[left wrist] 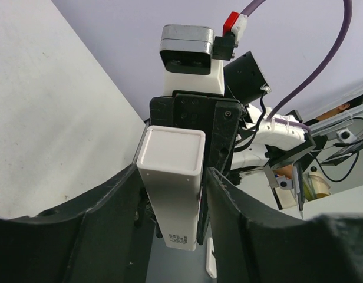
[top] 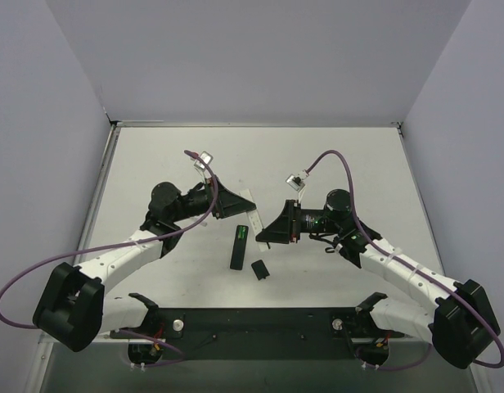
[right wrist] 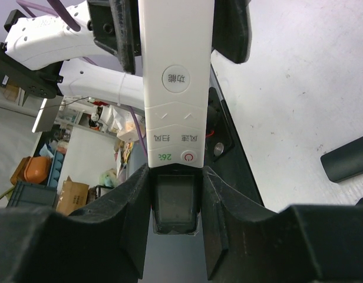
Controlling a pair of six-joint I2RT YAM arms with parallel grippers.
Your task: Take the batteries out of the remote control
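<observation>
**Both claws at the white stick, black remote lying apart**

The left claw (left wrist: pixel 172 183) is closing on one end of a white stick (right wrist: pixel 174 76), its two fingers not yet pressed against the stick's long sides. The right claw (right wrist: pixel 175 194) clamps the opposite end, where a small dark display sits just below a row of buttons and a round key. The two claws face each other with the stick bridging the gap, held above the surface (top: pixel 334 155).

The remote control (top: pixel 237 248), a slim black bar, lies flat on the surface just nearer the arm bases than the held stick, with neither claw touching it. It runs roughly lengthwise away from the bases, with a slight tilt. A green patch, the batteries (top: pixel 241 234), shows in its far half, seated in the slot.

A small squarish black cover piece (top: pixel 258 270) rests on the surface just beside the remote's near end, to its right and apart from it.

In the right wrist view a dark bar pokes in at the right edge; which piece it is cannot be told.
</observation>
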